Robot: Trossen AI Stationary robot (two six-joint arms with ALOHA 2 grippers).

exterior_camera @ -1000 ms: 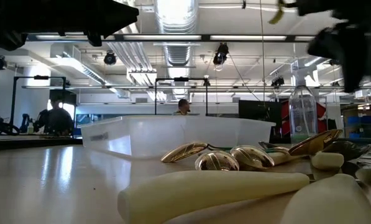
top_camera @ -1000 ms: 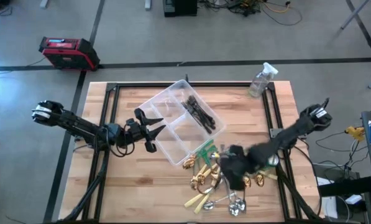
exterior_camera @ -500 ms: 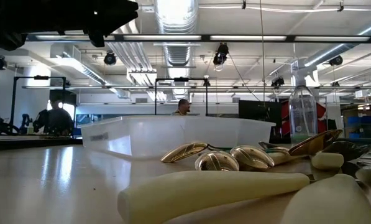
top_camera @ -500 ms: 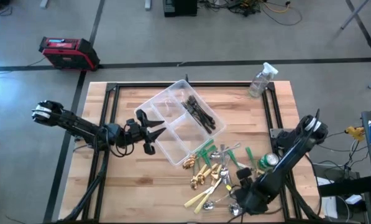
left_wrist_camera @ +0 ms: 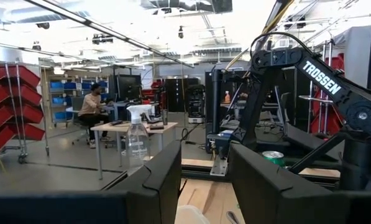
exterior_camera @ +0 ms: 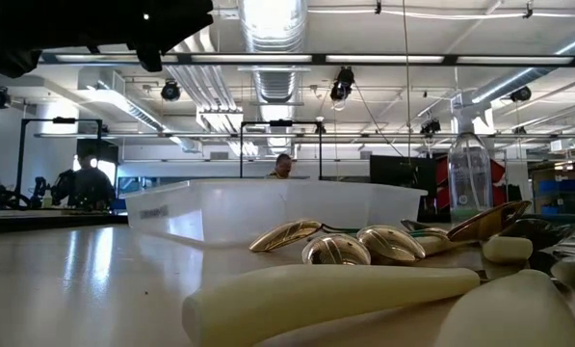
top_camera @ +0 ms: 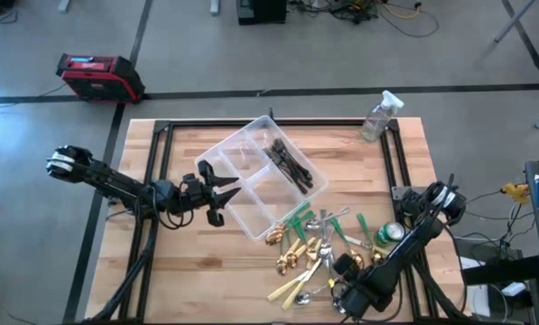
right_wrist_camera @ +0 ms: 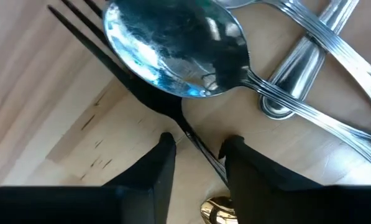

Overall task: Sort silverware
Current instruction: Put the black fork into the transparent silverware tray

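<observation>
Right end effector (right_wrist_camera: 196, 155) lowered, astride dark fork (right_wrist_camera: 149, 96)

Left gripper (left_wrist_camera: 204, 180) has its fingers apart. Past them there's the clear spray bottle (left_wrist_camera: 136, 138), a green can (left_wrist_camera: 273, 158), the other Trossen arm (left_wrist_camera: 316, 74), and a person (left_wrist_camera: 93, 109) sitting way back.

The left gripper (top_camera: 222, 191) hovers with fingers parted, its arm stretched across the table's left side. The right gripper (top_camera: 341, 293) points down near the front edge, fingers (right_wrist_camera: 160, 163) narrowly apart.
</observation>
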